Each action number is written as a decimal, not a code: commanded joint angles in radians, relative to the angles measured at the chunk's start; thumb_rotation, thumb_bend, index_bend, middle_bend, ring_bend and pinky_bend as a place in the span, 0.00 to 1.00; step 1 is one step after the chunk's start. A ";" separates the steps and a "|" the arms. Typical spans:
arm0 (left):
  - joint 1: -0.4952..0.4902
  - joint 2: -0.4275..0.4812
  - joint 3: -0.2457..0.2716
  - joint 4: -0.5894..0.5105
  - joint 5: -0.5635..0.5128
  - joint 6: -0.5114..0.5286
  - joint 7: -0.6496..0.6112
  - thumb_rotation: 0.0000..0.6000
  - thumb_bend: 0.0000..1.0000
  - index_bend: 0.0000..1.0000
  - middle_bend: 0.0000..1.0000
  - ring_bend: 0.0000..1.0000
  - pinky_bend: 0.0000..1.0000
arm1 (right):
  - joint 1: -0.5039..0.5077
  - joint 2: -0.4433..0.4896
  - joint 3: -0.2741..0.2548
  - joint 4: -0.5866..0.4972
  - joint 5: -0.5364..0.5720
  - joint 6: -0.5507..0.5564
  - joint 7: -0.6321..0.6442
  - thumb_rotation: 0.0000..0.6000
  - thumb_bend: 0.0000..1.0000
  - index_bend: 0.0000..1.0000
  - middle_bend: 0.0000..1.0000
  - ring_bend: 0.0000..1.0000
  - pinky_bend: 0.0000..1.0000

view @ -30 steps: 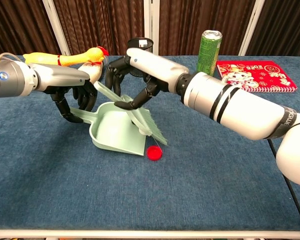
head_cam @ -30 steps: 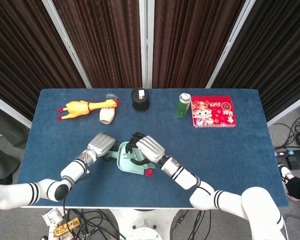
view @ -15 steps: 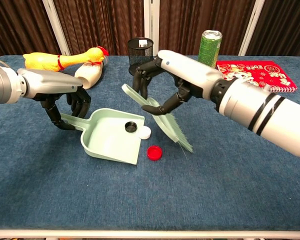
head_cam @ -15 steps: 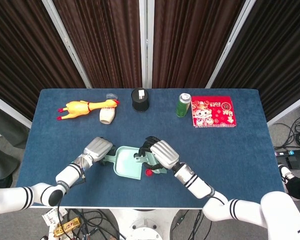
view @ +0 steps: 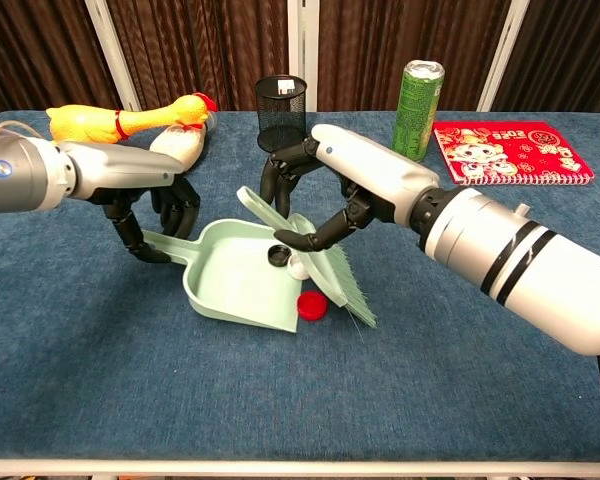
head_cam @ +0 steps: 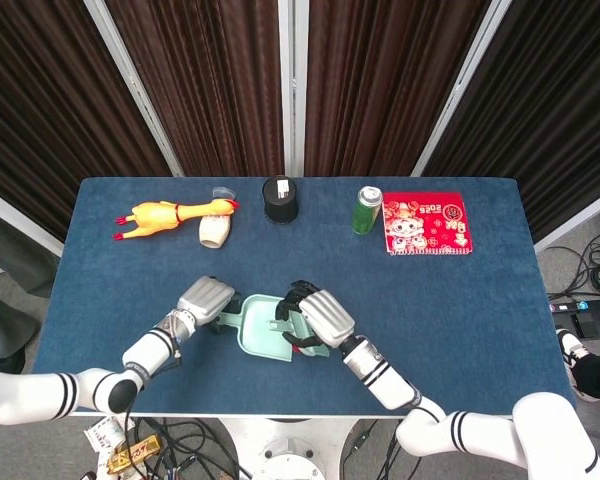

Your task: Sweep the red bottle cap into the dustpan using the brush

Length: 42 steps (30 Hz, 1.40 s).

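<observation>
The left robot hand grips the handle of the pale green plastic dustpan on the blue cloth surface. The right robot hand holds the pale green brush, bristles touching the small round red bottle cap at the dustpan's front lip.

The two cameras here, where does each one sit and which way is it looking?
Head view: high above the near edge, looking steeply down on the whole blue table; shows both arms, the left hand and right hand.
Chest view: low at the near edge, looking across toward the curtains; the left hand grips the dustpan handle, the right hand holds the brush.
Shared: both hands, the dustpan, the red bottle cap, the green can.
</observation>
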 commanded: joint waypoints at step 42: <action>-0.188 -0.114 -0.036 0.011 -0.330 0.046 0.105 1.00 0.40 0.46 0.49 0.38 0.29 | -0.027 0.000 0.054 0.036 -0.039 0.084 0.068 1.00 0.69 0.74 0.66 0.32 0.15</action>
